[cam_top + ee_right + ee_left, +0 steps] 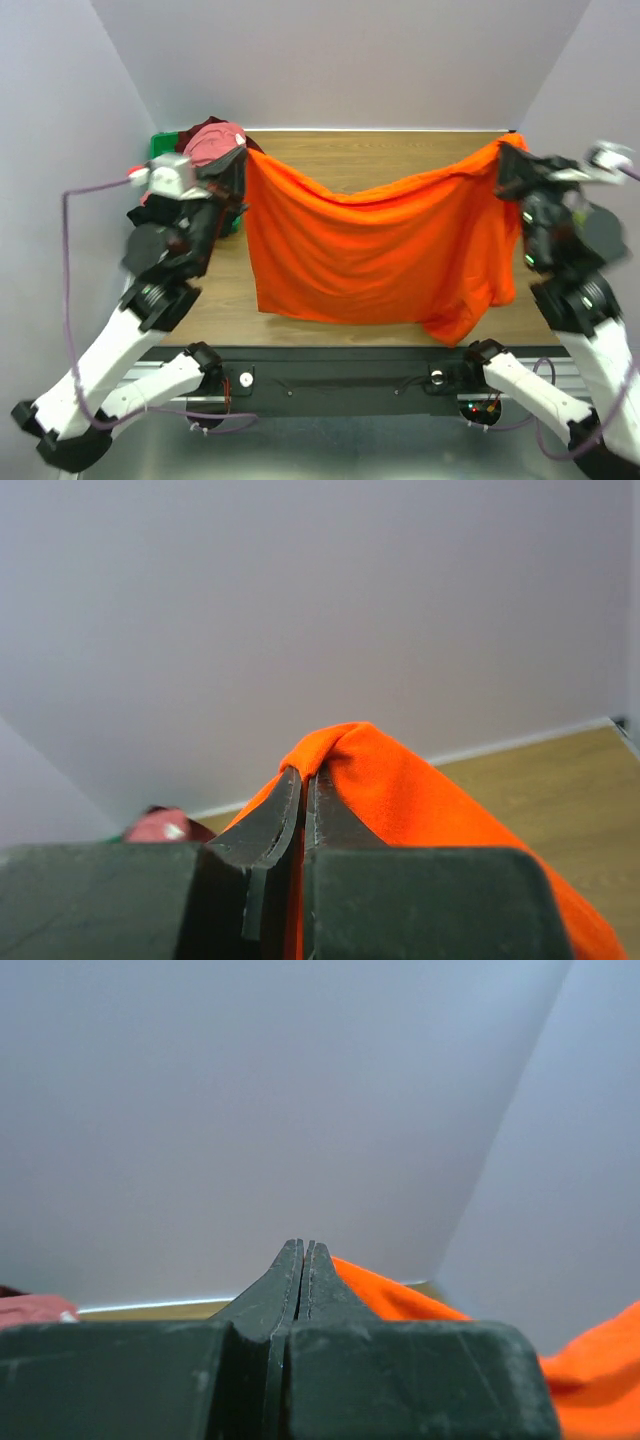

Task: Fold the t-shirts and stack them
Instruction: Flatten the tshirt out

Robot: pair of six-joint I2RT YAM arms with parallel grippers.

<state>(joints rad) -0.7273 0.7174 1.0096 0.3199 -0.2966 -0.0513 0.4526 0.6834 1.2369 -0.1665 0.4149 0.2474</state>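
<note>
1. Pale grey walls close in the wooden table (400, 150) on 3 sides, and you see both arm bases at its near edge
2. Your left gripper (243, 158) sits high at the far left, jaws pressed tight together on 1 top corner of the orange t-shirt (370, 240)
3. Your right gripper (506, 152) sits high at the far right, jaws clamped on the other top corner; in your right wrist view the orange cloth bunches over the fingertips (290, 790)
4. You have the orange t-shirt hanging spread between the 2 grippers, its top edge sagging in the middle and its lower part lying on the table, with the near right corner bunched close to the front edge
5. Just behind your left gripper, a pink t-shirt (212, 140) tops a heap with dark maroon cloth (186, 134) at the green bin (160, 146) in the far left corner
</note>
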